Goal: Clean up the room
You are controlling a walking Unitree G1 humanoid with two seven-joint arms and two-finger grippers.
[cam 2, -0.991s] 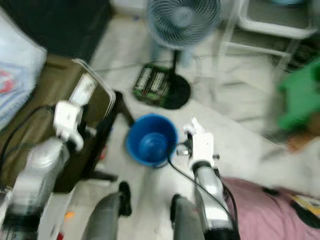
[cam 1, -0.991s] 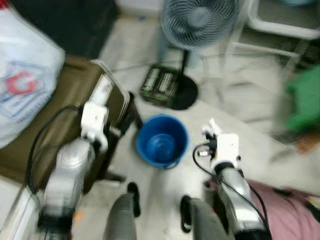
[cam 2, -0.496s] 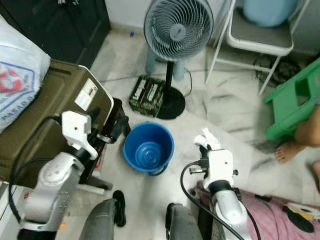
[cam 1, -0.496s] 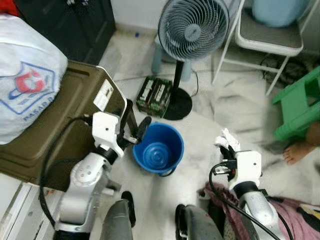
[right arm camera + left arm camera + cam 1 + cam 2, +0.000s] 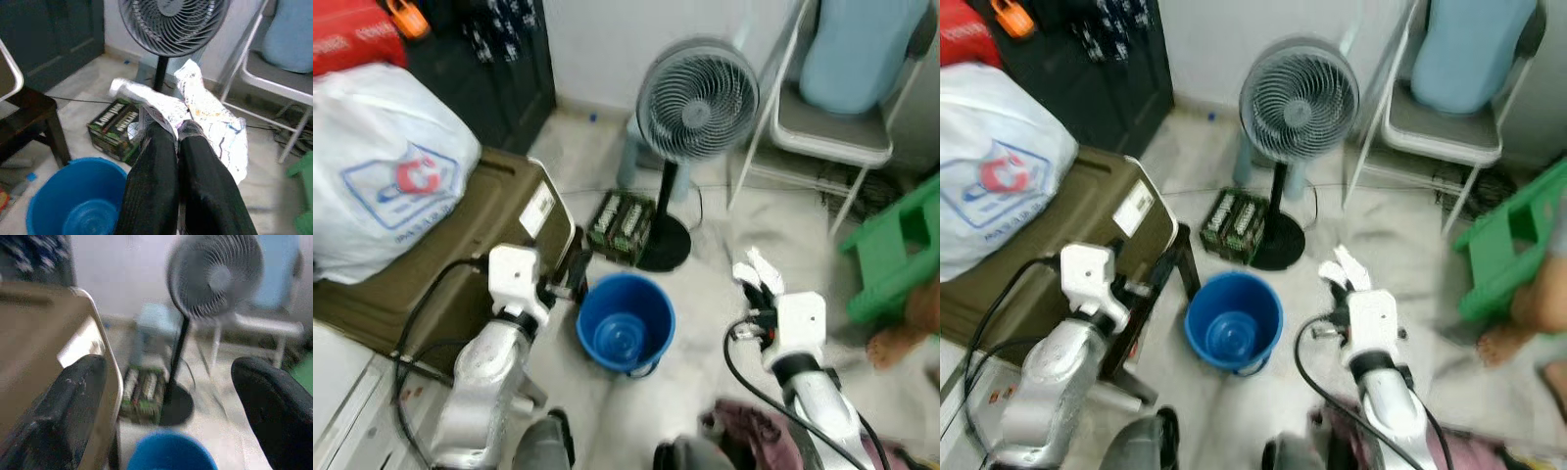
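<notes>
One crumpled paper [image 5: 205,112] in right gripper [image 5: 178,134] beside blue bucket [image 5: 625,323]

A crumpled white wrapper [image 5: 205,105], seemingly printed paper, sits pinched in the right gripper [image 5: 177,128], above and beside an upright, empty blue bucket [image 5: 626,323] on the floor.

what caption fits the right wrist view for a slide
Right claw shut on crumpled paper, held above the floor beside a blue bucket, with a standing fan behind.
</notes>
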